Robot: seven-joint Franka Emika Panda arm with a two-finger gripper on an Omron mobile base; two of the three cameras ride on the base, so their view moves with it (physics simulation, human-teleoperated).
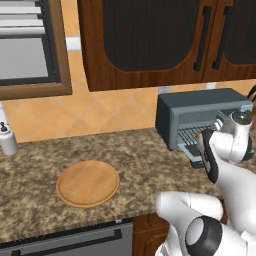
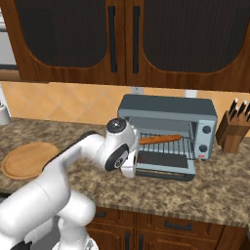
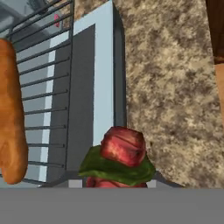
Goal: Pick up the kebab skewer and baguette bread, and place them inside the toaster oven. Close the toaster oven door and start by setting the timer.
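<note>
1. The gripper point(image 3: 117, 181) is clenched on the skewer point(image 3: 120, 157), whose red and green chunks sit between the fingertips, over the open door point(image 3: 94, 87)
2. The baguette point(image 2: 160, 139) lies on the rack inside the oven point(image 2: 168, 110)
3. The wooden plate point(image 1: 88, 183) lies on the counter point(image 1: 150, 155), well left of the oven
</note>
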